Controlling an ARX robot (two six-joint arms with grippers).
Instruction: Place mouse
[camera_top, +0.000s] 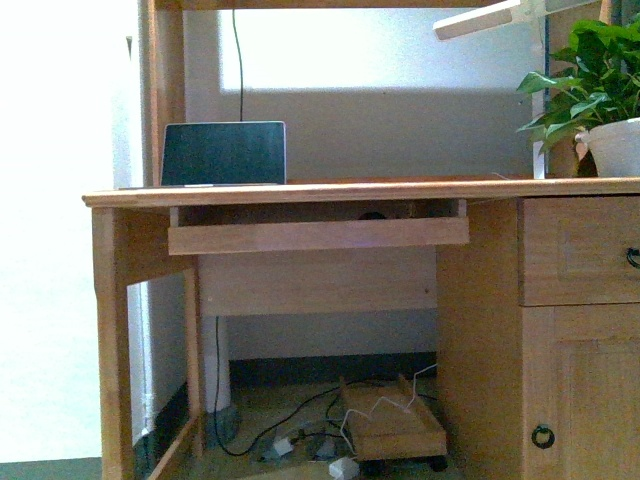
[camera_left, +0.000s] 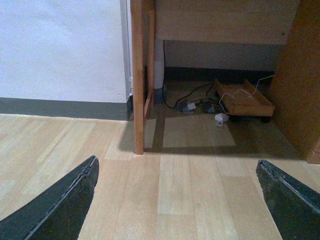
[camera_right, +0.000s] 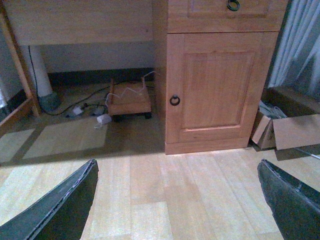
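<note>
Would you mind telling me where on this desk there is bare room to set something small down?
The desktop between the laptop and the plant pot looks bare, though it is seen edge-on. The floor beneath is crowded with cables and a wooden trolley.

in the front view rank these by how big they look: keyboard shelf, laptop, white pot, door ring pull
1. keyboard shelf
2. laptop
3. white pot, cut off by the frame edge, so unsure
4. door ring pull
</note>
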